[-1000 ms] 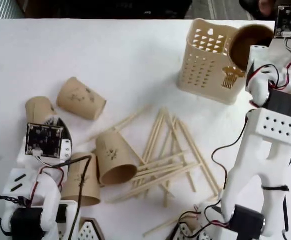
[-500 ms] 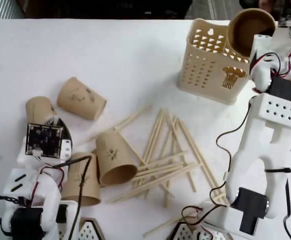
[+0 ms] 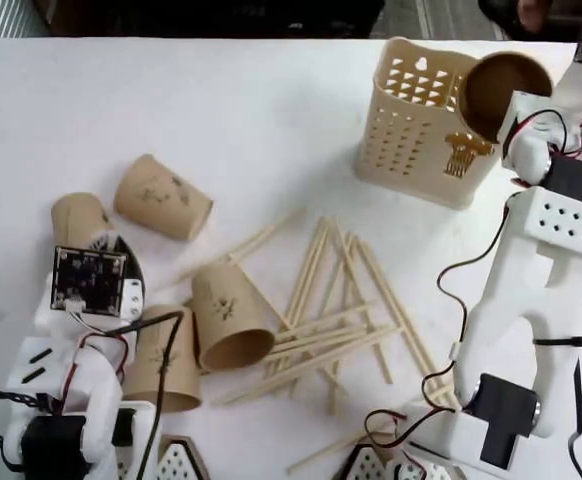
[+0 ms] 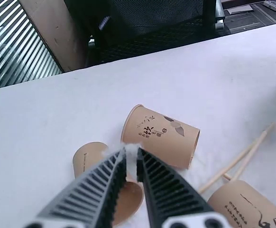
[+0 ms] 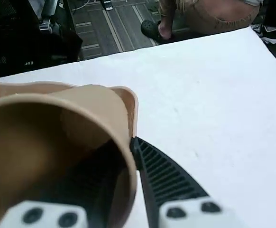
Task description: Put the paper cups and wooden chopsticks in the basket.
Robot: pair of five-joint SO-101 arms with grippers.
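Right jaws: clamped on the wall of a paper cup; one jaw sits inside the cup, the other outside against its side.
Held paper cup: up off the tabletop at the basket's far right corner; tilted, its open mouth facing up toward the high camera; its rim overlaps the basket's top edge; whether the two touch cannot be told.
Basket: pale perforated plastic, upright near the far right of the tabletop.
Left jaws: drawn together to a thin slit, gripping neither cup nor chopstick; poised above the near left of the tabletop, over a small cup on its side.
Loose paper cups: four lie on their sides at the left; one is farthest back, a smaller one just beside it; another lies with its mouth toward the near edge, touching the chopstick pile; the last lies next to the left arm.
Wooden chopsticks: scattered and crossing in a loose heap at the middle of the tabletop, well apart from the basket; a pair reaches toward the cups.
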